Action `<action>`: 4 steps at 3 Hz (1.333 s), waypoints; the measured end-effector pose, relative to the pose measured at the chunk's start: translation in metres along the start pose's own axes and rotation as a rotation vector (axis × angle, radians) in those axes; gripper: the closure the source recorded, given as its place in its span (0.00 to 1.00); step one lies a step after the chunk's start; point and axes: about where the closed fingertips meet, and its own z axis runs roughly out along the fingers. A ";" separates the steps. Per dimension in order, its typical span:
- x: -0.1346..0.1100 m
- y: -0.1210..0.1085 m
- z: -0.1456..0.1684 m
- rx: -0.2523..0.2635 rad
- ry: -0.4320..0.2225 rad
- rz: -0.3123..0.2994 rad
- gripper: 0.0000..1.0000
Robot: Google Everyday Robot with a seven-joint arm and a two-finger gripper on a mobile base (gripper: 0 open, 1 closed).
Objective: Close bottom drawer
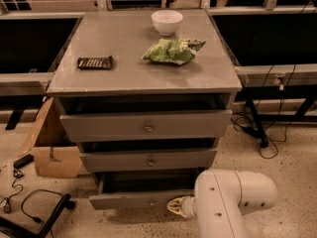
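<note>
Floor cable: a thin black cable (29, 205) is seen looped on the speckled floor at far left
Box: an open brown cardboard box (52, 150) is set on the floor, just beside the cabinet's left side
Snack bar: a dark rectangular wrapped bar (95, 62) is laid flat near the left edge of the counter
Counter: the flat grey top (124, 81) of the three-drawer cabinet
Bottom drawer: the slim grey bottom drawer (129, 200) with a small round knob is found lowest in the cabinet, pulled partway out, its dim inside exposed above the front
Upper drawers: the two taller grey drawers (146, 128) above are also left slightly out
Bowl: a round white bowl (167, 21) is stood upright at the back of the counter
Bag: a crumpled green snack bag (173, 51) is laid just in front of the bowl
Gripper: the pale yellowish gripper (178, 206) is held low at the right end of the bottom drawer's front; whether it is wide or narrow cannot be told
Arm: a white rounded arm housing (233, 195) is seen behind the gripper, at lower right
</note>
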 end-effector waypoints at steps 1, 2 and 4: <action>0.000 0.000 0.000 0.000 0.000 0.000 0.58; 0.000 0.000 0.000 0.000 0.000 0.000 0.27; 0.000 0.000 0.000 0.000 0.000 0.000 0.00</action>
